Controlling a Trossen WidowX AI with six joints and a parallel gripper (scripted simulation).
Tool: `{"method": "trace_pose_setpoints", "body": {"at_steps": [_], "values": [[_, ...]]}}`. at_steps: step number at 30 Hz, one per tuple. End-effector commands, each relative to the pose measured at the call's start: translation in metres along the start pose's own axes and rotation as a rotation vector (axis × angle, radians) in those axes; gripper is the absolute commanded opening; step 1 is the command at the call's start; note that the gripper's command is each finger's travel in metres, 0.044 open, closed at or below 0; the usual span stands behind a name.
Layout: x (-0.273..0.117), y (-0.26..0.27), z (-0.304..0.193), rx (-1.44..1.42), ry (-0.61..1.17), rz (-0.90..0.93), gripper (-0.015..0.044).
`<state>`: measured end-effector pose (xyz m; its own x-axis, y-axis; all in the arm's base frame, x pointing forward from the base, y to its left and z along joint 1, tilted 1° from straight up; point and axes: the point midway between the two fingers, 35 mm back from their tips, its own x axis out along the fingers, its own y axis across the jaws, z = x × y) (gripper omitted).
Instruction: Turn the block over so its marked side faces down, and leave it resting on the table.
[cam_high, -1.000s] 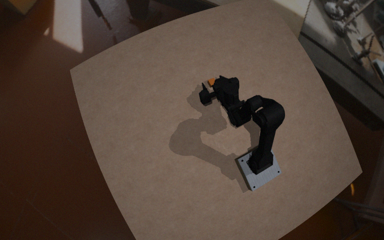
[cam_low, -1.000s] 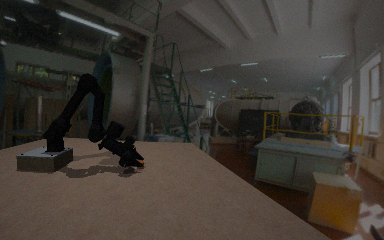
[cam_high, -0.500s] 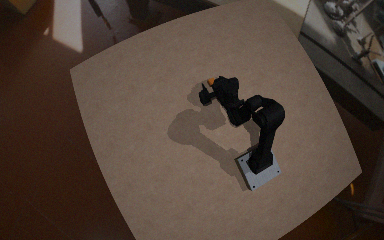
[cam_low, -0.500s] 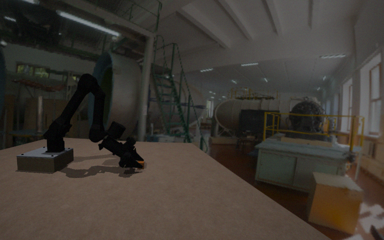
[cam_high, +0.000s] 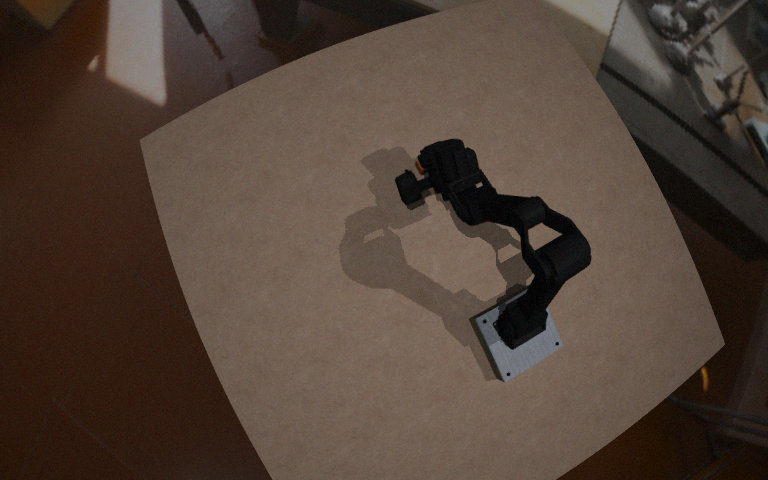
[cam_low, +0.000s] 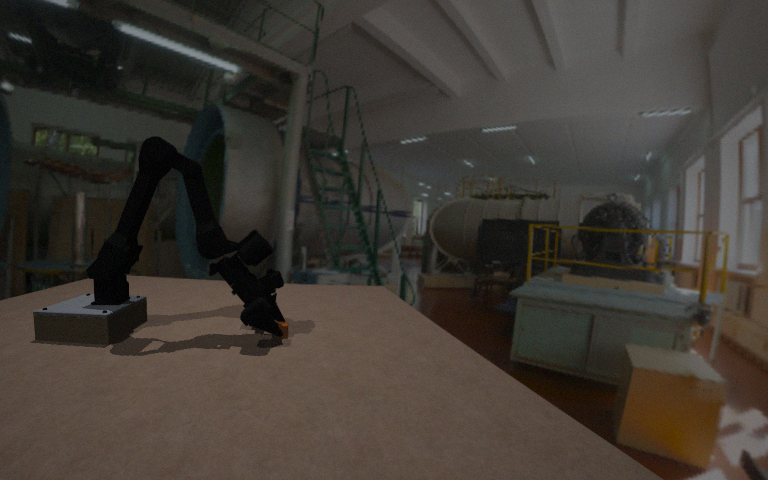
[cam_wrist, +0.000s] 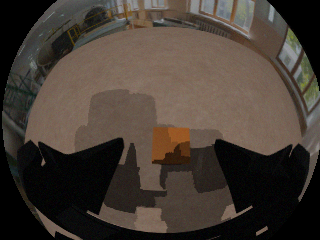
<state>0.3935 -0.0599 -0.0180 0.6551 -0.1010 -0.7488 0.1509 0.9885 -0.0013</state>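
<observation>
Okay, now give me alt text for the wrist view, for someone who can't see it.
An orange block sits on a brown tabletop between the widely spread black fingers of the robot's open hand, touching neither. Shadows fall around it; windows line the room beyond.

The matte black arm (cam_high: 560, 257) (cam_low: 135, 206) has chunky rounded joints, slim links with a see-through gap, a blocky black end effector (cam_wrist: 170, 144) with tapering, pointed fingers, and beneath it all a pale grey, brushed-looking base plate (cam_high: 523, 362) (cam_low: 59, 307) with dark screws near its corners.
</observation>
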Motion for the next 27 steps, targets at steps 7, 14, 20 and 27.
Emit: {"method": "trace_pose_setpoints", "body": {"at_steps": [7,14,20,27], "values": [[-0.065,0.000,0.032,-0.004,0.192,0.003,0.0440],[-0.065,0.000,0.032,-0.004,0.192,0.003,0.0440],[-0.058,0.000,0.044,-0.004,0.297,0.002,0.0440],[-0.052,0.000,0.063,-0.005,0.509,0.002,0.0440]]}}
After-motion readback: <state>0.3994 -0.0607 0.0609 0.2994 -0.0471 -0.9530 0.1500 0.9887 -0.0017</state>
